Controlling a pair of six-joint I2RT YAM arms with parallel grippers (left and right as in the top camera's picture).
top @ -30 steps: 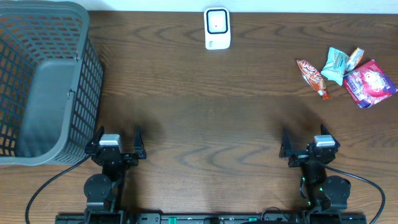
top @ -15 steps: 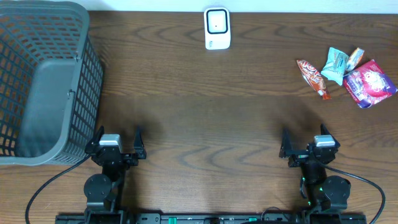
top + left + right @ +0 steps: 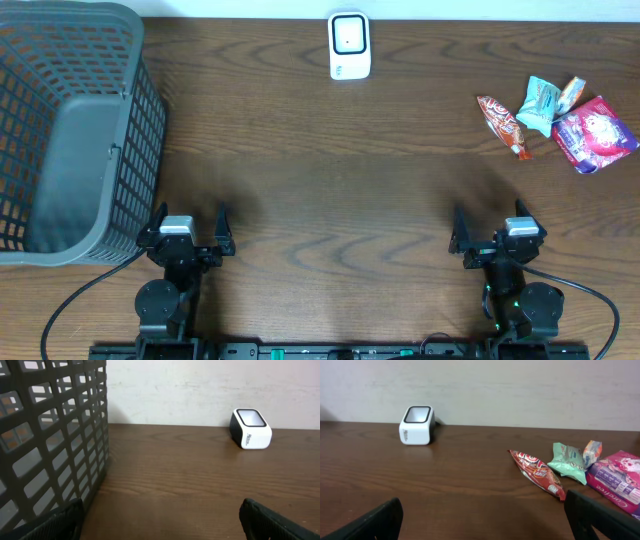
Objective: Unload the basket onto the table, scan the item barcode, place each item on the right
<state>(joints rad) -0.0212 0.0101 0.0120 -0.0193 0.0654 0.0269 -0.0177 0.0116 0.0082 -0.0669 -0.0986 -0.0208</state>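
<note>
Matte black throughout, with round joint housings and a silver-grey block atop each wrist. Ends in slim, blunt-tipped black fingers at left gripper and right gripper. Trails thin black cables off both bases. Glows green in small spots near the right base.

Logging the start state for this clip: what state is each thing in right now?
left hand: open, empty
right hand: open, empty
basket: upright, empty
scanner: upright, window facing up
red packet: lying flat
teal packet: lying flat
orange packet: lying flat
pink pouch: lying flat
</note>
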